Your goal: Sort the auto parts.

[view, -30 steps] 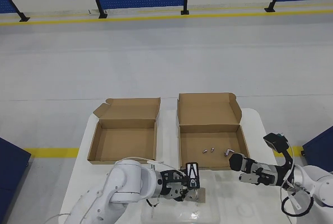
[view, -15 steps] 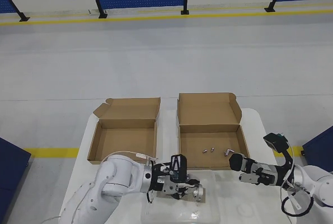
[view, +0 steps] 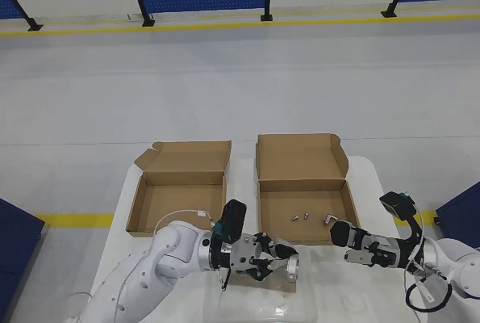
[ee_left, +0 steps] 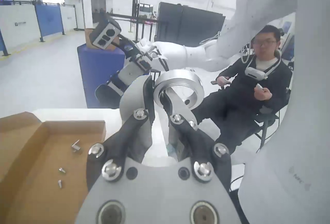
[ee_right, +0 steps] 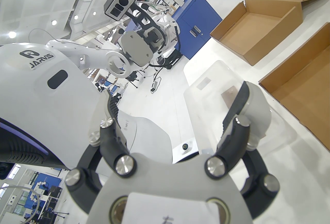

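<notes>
Silver ring; brown cardboard boxes; white table.

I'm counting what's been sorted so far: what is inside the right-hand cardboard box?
The right-hand cardboard box holds two small screws and a small angled bracket, lying apart on its floor. The strip just behind its near wall is hidden in the top view.

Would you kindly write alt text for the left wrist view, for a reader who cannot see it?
The left gripper clamps the wall of a silver metal ring, one finger through its hole. Nearby lies an open cardboard box holding a small bracket and two screws.
</notes>
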You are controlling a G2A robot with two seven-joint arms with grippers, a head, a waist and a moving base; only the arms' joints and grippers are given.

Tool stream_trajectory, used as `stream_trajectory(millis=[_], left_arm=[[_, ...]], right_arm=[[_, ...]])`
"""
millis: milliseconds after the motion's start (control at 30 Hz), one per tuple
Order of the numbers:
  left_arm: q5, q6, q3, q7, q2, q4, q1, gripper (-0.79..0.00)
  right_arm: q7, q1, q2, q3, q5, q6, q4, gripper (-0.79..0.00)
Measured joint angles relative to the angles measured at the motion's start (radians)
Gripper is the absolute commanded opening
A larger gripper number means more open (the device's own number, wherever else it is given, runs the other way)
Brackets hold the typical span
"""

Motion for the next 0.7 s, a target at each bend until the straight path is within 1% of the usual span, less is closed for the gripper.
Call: stream_trajectory(millis=[67, 200, 333, 400, 533, 633, 700], left_arm=[[0.000, 0.000, 0.000, -0.012, 0.000, 0.000, 0.000, -0.785], [-0.008, 0.000, 0.001, -0.002, -0.001, -0.006, 0.004, -0.785], [-0.062, 0.000, 0.006, 0.097, -0.002, -0.011, 0.017, -0.785], [-0.107, 0.000, 0.034, 0.181, 0.000, -0.003, 0.010, -0.785], [-0.126, 0.000, 0.098, 0.338, 0.009, 0.047, -0.033, -0.785], [-0.075, 0.000, 0.159, 0.487, 0.018, 0.078, -0.074, -0.785], [-0.014, 0.000, 0.208, 0.626, 0.026, 0.096, -0.102, -0.785]], right_arm=[[0.000, 0.000, 0.000, 0.000, 0.000, 0.000, 0.000, 0.000], [0.000, 0.000, 0.000, 0.000, 0.000, 0.000, 0.000, 0.000], [0.000, 0.000, 0.000, 0.000, 0.000, 0.000, 0.000, 0.000], [0.000, 0.000, 0.000, 0.000, 0.000, 0.000, 0.000, 0.000], [0.000, 0.000, 0.000, 0.000, 0.000, 0.000, 0.000, 0.000], [0.000, 0.000, 0.000, 0.000, 0.000, 0.000, 0.000, 0.000], [0.000, 0.000, 0.000, 0.000, 0.000, 0.000, 0.000, 0.000]])
